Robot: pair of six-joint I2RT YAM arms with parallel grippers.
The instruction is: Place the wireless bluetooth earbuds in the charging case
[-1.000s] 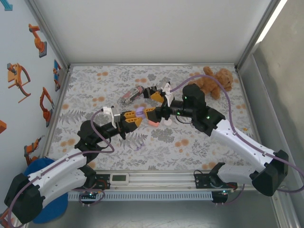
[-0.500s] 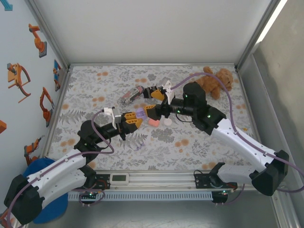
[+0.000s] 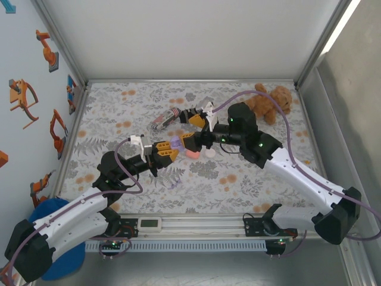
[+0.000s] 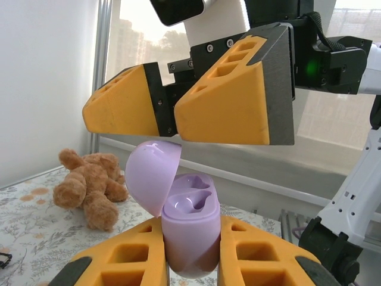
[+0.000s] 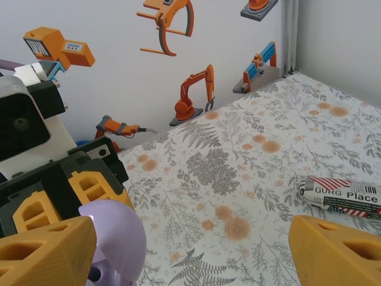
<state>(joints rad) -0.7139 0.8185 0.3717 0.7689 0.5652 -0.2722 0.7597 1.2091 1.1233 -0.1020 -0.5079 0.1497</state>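
Bright, diffuse light falls evenly on the surface (image 3: 119,113); a light strip (image 3: 342,27) glares at the upper right, and shadows are faint. The left wrist view is backlit, its background washed out, with a glint on the purple case (image 4: 187,220). Close to the right wrist lens, the orange fingers (image 5: 41,253) blur.

White arms (image 3: 71,214), orange fingers (image 4: 229,107), purple cables (image 3: 288,128)
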